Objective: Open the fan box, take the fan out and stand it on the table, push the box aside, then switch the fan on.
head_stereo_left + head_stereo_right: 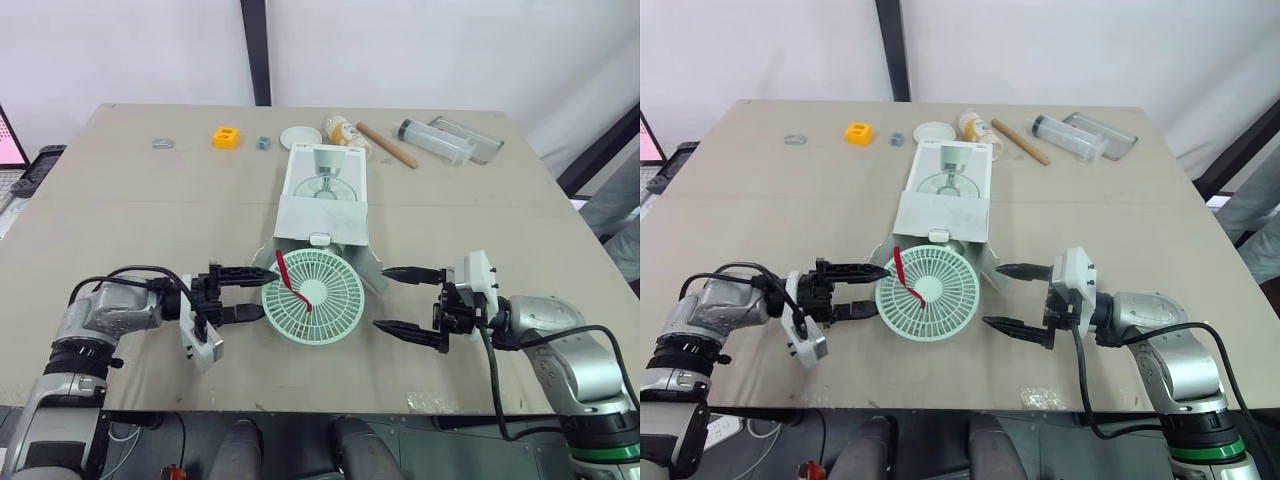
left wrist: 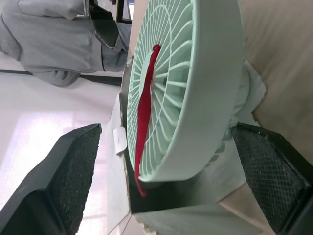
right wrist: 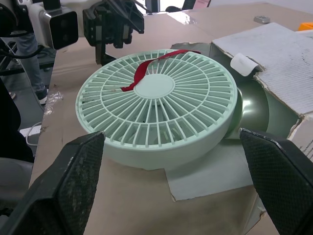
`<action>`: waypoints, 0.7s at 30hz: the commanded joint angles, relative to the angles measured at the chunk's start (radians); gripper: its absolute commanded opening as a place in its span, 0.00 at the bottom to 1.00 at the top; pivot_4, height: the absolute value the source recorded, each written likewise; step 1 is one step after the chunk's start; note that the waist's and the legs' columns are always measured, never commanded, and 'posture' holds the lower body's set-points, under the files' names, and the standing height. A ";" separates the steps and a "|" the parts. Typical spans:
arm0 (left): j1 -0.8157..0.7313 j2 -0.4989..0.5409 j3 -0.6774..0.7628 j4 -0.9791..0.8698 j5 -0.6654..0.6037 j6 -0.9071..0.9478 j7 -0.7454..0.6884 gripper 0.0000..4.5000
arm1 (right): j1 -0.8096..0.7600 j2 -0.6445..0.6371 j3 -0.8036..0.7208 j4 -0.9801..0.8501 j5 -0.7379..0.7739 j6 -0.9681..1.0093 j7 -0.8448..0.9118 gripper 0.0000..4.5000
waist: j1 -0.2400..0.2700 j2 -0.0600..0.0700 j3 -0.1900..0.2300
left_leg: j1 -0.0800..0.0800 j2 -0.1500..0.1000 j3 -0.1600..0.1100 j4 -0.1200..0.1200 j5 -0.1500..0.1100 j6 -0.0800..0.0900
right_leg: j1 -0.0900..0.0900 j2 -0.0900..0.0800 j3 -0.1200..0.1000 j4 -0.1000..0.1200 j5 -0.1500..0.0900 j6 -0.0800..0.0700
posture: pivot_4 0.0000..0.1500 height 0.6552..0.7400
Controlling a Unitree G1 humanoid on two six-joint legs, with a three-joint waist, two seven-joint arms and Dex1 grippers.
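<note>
Just behind fan (image 1: 332, 300), open fan box (image 1: 322, 222), yellow block (image 1: 227, 137), wooden stick (image 1: 386, 145) beyond

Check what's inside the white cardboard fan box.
The pale green round plastic fan sits in the open near end of the white cardboard box, grille and red ribbon poking out. Its base and anything deeper are hidden by the walls.

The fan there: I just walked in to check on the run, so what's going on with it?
The robot is getting the mint-green fan out of its white box. The box lies open on the table, with the fan's head sticking out of its near end and the rear inside. Both grippers are open: the left gripper straddles the fan's left rim, and the right gripper is just off its right side. The fan is not yet standing.
</note>
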 commanded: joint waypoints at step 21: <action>-0.023 0.003 -0.089 -0.035 0.492 0.122 0.612 1.00 | -0.020 -0.011 0.009 -0.028 -0.005 -0.008 -0.009 0.99 | 0.000 0.000 0.000 | 0.006 -0.001 0.000 0.004 0.000 0.000 | 0.003 0.000 0.001 0.008 0.000 0.001 | 1.00 1.00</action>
